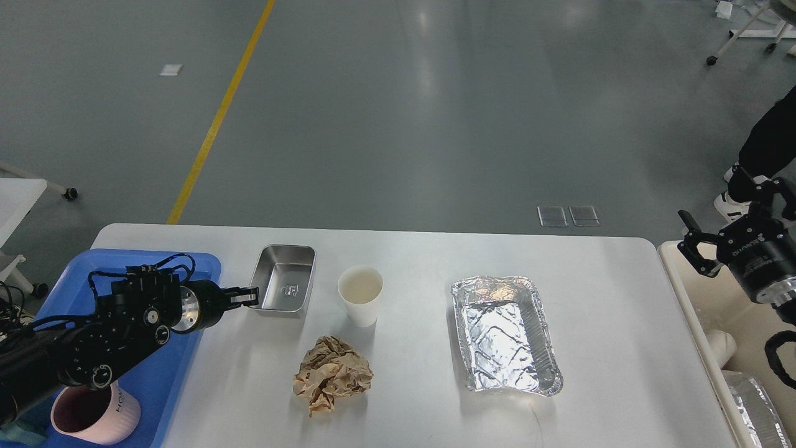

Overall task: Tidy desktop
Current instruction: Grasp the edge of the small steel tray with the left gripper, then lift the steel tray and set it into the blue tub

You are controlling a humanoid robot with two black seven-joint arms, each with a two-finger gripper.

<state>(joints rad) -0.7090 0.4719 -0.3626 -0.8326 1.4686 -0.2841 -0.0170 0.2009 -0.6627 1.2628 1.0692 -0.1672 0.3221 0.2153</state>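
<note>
Left gripper (247, 298) fingers close together beside steel tray (284, 280).

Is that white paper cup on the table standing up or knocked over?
Standing upright. The white paper cup rests on its base on the desktop, with its round open mouth facing up.

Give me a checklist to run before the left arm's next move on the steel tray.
1. Left claw at the steel tray: ok, its tips reach the tray's left rim.
2. Left claw closed on the rim: cannot tell, the fingers look dark and small.
3. Tray empty: ok, nothing inside it.
4. Paper cup clear of the tray: ok, upright and apart on its right.
5. Space in the blue tray: cannot tell, the arm hides most of it; a pink mug stands at its near end.
6. Right claw out of the way: ok, open beyond the desktop.
</note>
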